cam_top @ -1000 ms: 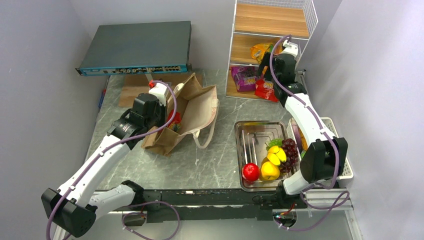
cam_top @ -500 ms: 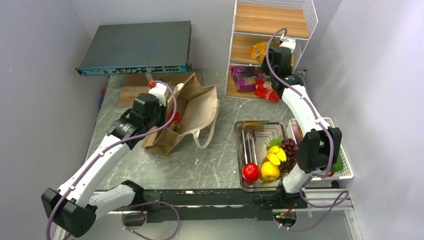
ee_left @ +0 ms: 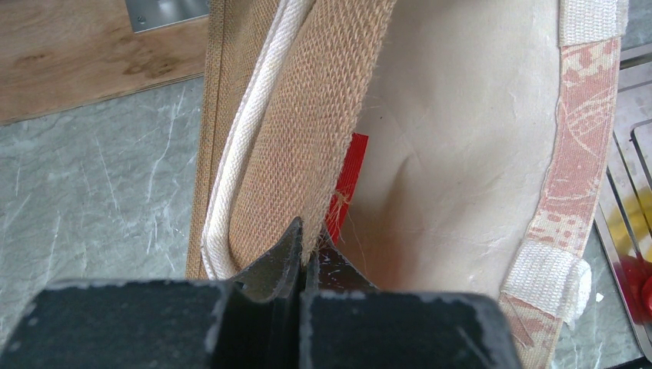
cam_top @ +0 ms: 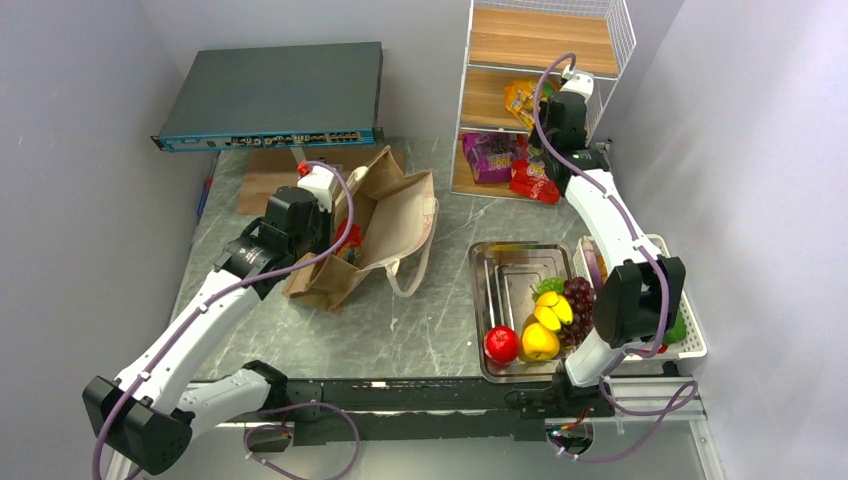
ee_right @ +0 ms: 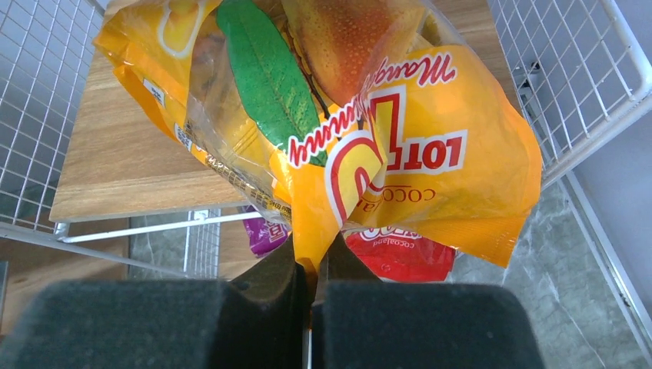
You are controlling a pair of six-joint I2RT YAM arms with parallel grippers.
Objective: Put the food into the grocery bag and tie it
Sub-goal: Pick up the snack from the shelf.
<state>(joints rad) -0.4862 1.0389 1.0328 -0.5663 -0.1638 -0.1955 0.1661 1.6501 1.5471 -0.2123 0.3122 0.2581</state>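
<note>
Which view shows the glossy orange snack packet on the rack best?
Right wrist: the glossy orange snack packet fills the frame, its edge pinched in the shut right gripper. Top external shows it small beside the right arm. Left wrist misses it.

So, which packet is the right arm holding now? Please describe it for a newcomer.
Find the white wire rack at the table's far right corner. On its middle wooden shelf is the orange packet, pinched at its edge by the right gripper with shut jaws. Unlike the purple packet and red packet one level below, it shows a green leaf.
</note>
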